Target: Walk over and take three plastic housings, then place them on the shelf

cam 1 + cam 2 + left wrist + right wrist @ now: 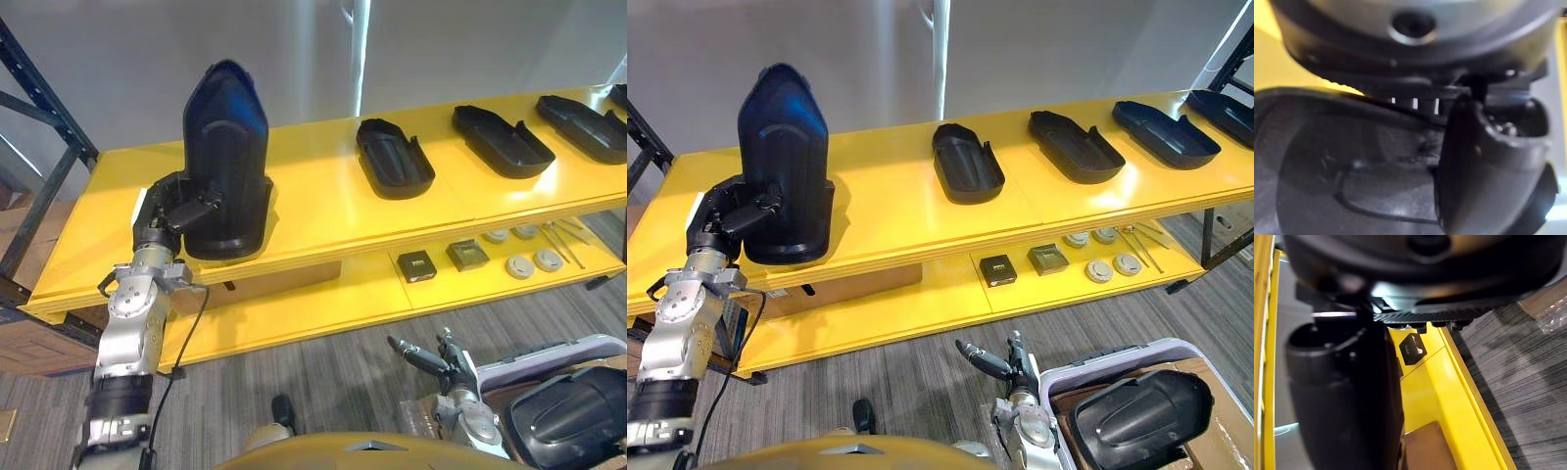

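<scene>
Above the shelf's (pixel 323 211) top board, toward its left end, we see the upright housing (pixel 227 162) held in the left hand. The left hand (pixel 174 211) is clamped round its left edge. Further right along the same board lie four more black shells, hollow side up: the second housing (pixel 967 162), the third housing (pixel 1076 145), the fourth housing (pixel 1166 134) and the fifth housing (pixel 1225 116) at the shelf's right end. On the shelf's lower board we make out a cardboard box (pixel 852 284), square blocks (pixel 997 269) and round discs (pixel 1099 270). In front of the shelf, low over the carpet (pixel 921 362), the right hand (pixel 429 359) hangs with fingers loosely extended, holding nothing, beside a bin (pixel 1087 360) containing a boxed housing (pixel 1136 421).
</scene>
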Motion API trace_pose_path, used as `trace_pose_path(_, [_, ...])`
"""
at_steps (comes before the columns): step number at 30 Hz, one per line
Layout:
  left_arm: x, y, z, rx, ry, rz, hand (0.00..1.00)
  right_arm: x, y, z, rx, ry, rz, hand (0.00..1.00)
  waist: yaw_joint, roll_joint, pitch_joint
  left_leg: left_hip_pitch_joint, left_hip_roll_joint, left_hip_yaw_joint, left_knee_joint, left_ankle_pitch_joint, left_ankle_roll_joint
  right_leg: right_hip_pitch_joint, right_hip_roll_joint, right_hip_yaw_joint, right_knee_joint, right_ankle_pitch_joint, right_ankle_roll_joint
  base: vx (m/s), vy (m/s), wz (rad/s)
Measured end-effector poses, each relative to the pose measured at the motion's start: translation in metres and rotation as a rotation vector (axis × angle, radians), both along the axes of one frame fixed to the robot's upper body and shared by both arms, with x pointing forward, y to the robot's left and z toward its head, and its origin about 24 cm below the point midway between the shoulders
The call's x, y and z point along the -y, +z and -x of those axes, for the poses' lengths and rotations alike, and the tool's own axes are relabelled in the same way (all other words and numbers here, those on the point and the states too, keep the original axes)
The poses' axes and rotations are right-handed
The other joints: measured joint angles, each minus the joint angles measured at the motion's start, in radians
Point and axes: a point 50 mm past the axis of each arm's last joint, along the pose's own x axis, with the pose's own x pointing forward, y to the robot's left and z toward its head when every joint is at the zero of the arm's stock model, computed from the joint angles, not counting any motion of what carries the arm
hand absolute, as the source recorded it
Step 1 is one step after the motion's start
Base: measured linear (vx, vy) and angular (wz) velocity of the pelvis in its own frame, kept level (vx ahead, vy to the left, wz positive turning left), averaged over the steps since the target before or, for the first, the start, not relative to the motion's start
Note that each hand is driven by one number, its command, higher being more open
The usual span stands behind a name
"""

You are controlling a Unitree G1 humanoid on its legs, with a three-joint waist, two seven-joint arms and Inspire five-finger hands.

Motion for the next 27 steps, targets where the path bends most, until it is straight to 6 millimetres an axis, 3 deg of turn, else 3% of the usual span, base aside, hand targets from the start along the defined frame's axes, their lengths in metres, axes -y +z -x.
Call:
trace_pose_path(3, [-0.01,-0.006,-0.013,-0.054,0.054,0.08,0.0,-0.005,-0.008,0.007,-0.055,0.06,-0.038,1.0,-0.002,-0.006,0.004,0.006,0.001,0.001,0.0,0.0,0.0,0.005,0.001,0.005,0.0,-0.003,-0.004,0.01,-0.003,-0.01])
trace_pose_path(10, [-0.022,0.007,-0.037,-0.082,0.126,0.191,0.0,-0.017,-0.022,0.024,-0.166,0.182,-0.087,1.0,-0.008,-0.009,0.036,0.008,0.001,0.01,0.0,-0.005,-0.007,-0.005,0.0,0.024,0.0,-0.01,-0.012,0.01,0.008,-0.05])
trace_pose_path(18, [-0.013,0.025,-0.05,-0.052,0.11,0.254,0.0,-0.016,-0.023,0.02,-0.194,0.164,-0.072,1.0,-0.008,-0.021,0.088,-0.005,-0.004,0.012,0.0,-0.008,-0.009,-0.019,0.001,0.027,0.001,-0.016,-0.017,0.02,0.004,0.0])
trace_pose_path(27, [0.003,0.031,-0.064,-0.085,0.047,0.24,0.0,-0.014,-0.026,0.019,-0.233,0.133,-0.054,1.0,-0.009,-0.022,0.092,0.008,-0.012,0.009,0.001,-0.006,-0.007,-0.014,0.002,0.054,0.006,-0.022,-0.028,0.06,-0.017,-0.03])
